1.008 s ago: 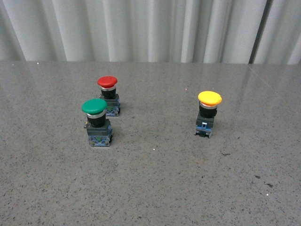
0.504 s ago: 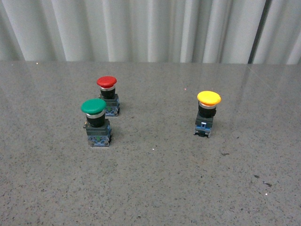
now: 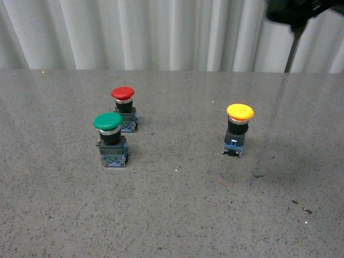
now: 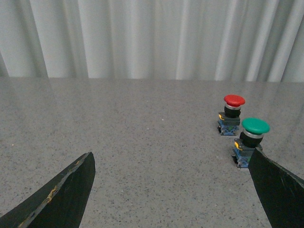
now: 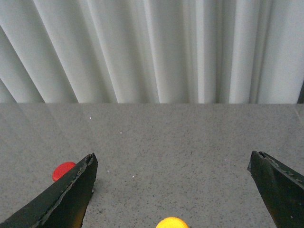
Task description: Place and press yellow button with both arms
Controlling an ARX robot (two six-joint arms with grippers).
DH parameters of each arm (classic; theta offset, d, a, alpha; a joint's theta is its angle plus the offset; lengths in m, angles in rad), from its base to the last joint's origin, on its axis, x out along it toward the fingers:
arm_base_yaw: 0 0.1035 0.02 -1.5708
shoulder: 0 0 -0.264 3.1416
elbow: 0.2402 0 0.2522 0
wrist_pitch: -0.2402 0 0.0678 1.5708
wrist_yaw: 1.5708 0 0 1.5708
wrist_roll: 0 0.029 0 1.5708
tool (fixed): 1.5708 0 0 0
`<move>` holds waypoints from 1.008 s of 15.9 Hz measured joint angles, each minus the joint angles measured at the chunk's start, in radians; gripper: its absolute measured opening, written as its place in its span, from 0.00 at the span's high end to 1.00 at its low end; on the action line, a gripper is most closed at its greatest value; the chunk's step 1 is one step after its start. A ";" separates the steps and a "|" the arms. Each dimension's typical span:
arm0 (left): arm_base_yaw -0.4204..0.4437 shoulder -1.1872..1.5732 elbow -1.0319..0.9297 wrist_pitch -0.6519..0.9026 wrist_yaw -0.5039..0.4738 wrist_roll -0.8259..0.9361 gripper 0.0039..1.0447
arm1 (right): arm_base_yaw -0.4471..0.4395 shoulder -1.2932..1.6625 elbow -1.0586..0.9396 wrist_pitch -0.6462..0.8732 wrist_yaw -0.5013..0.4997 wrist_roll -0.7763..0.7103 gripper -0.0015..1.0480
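Note:
The yellow button stands upright on the grey table, right of centre, with its black body on a blue base. Its cap shows at the edge of the right wrist view, centred between the fingers and farther from the camera than their tips. My right gripper is open and empty, above the table. A blurred black arm part shows at the top right of the front view. My left gripper is open and empty, with the green button beside one finger.
A green button and a red button stand close together left of centre; they also show in the left wrist view, green and red. A pale pleated curtain hangs behind the table's far edge.
A blurred black arm part has come into the top right of the front view. The three buttons have not moved.

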 joint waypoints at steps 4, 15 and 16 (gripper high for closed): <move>0.000 0.000 0.000 0.000 0.000 0.000 0.06 | 0.076 0.246 0.159 -0.069 0.019 -0.079 0.55; 0.000 0.000 0.000 0.000 0.000 0.000 0.06 | 0.047 0.300 0.189 -0.239 0.034 -0.134 0.98; 0.000 0.000 0.000 0.000 0.000 0.000 0.06 | 0.047 0.307 0.190 -0.253 0.034 -0.136 0.98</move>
